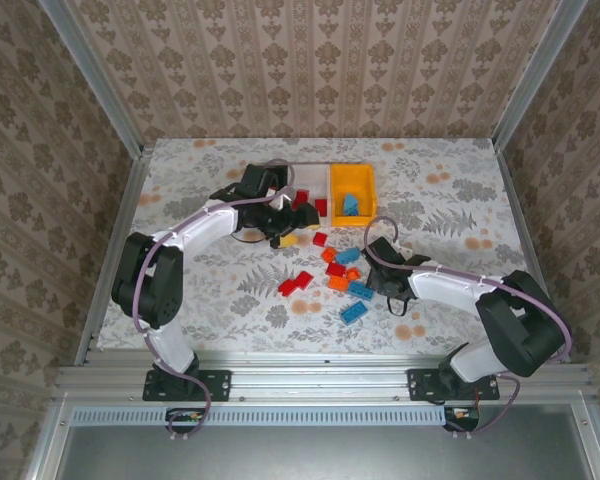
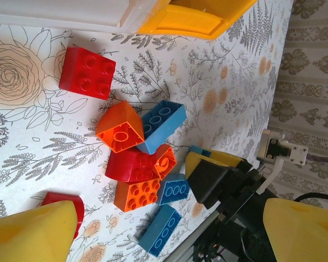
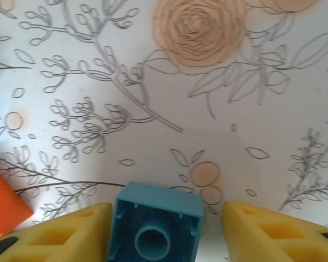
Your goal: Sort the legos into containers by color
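Blue lego [image 3: 156, 226] within right pincer [image 3: 167, 207]

A floral-printed bench [image 1: 460, 215] is strewn near its centre with red, orange and blue legos [image 1: 336, 269], and a yellow bin [image 1: 333, 195] is set toward twelve o'clock.

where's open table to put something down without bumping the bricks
Most bare table lies on the right, between the yellow bin and the right wall, beyond the right arm. A smaller patch sits near-left, between the left arm and the bricks. Crowded: the middle, where loose bricks spread in front of that bin.
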Robot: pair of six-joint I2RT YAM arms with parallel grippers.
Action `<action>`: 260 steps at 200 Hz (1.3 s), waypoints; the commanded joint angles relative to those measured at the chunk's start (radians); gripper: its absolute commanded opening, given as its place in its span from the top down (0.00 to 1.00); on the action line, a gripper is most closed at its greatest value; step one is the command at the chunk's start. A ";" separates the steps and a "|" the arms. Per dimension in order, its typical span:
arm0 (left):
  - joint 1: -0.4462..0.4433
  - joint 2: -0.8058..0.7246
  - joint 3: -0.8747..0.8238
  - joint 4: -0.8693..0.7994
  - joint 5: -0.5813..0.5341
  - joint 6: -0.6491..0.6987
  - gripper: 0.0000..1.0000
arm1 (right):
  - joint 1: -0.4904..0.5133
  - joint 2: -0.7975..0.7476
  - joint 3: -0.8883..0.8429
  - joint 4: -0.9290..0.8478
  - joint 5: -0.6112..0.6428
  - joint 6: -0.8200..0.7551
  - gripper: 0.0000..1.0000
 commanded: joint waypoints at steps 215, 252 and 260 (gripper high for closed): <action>0.285 -0.018 0.007 0.009 -0.026 0.024 0.10 | -0.115 0.609 0.990 -0.090 0.031 -0.454 0.69; 0.283 -0.015 0.010 0.012 -0.014 0.018 0.10 | -0.136 0.698 1.101 -0.152 -0.017 -0.465 0.62; 0.284 -0.015 0.008 0.014 -0.013 0.017 0.10 | -0.136 0.705 1.111 -0.162 -0.023 -0.463 0.61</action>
